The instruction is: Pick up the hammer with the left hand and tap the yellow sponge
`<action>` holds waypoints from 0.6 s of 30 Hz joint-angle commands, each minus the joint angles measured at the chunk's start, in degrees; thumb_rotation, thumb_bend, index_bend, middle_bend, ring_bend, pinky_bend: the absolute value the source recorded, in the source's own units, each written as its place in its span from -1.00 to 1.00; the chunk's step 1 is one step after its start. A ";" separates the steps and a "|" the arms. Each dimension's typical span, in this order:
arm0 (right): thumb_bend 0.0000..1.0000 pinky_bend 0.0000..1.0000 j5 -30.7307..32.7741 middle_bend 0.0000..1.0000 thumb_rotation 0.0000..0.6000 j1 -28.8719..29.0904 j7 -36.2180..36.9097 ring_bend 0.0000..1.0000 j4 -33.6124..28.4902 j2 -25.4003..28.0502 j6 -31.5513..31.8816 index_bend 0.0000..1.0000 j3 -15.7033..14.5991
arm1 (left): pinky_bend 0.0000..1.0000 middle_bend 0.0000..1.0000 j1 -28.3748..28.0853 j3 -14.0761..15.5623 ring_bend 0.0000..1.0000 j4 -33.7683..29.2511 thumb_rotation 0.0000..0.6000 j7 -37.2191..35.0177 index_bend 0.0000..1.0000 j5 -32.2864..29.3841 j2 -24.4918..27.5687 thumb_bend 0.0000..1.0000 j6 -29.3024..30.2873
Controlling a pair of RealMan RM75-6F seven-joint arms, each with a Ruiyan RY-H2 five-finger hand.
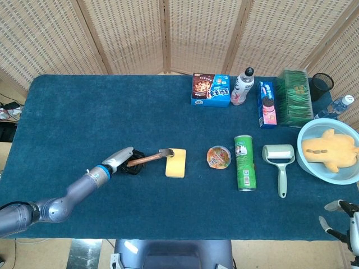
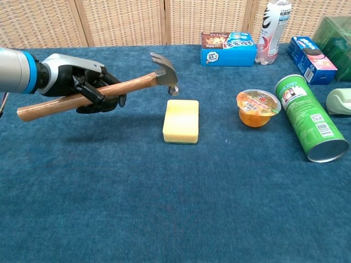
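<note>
hammer point(image 2: 98, 92) | gripped mid-handle by left hand point(image 2: 82, 87), head raised just above sponge point(image 2: 181, 120) near its far left corner | step: tap; drop the head gently, shift it right to land centred; keep handle firm | right hand point(image 1: 342, 221): at table edge, fingers cannot tell

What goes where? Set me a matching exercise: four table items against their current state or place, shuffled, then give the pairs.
Items:
1. hammer
2. yellow sponge
3. green chip can
4. jelly cup

States:
A. lying on its side
B. standing upright between the sponge and the can
C. held off the table by the left robot hand
D. flat on the cloth beneath a metal head

Pairs: 1-C, 2-D, 3-A, 4-B
</note>
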 commanded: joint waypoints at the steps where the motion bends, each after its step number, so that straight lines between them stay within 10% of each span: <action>1: -0.43 -0.21 0.21 0.03 1.00 -0.09 0.25 -0.08 0.22 -0.07 -0.03 -0.01 0.02 | 0.62 0.41 -2.53 1.43 0.43 1.14 1.00 0.47 0.19 -2.42 0.19 0.49 -1.17; 18: -0.44 -0.21 0.96 0.03 1.00 -0.67 3.24 -0.08 2.49 -0.63 -0.11 -0.01 0.17 | 0.64 0.41 -19.82 13.95 0.44 11.42 1.00 -0.28 0.19 -20.24 -4.83 0.49 -9.85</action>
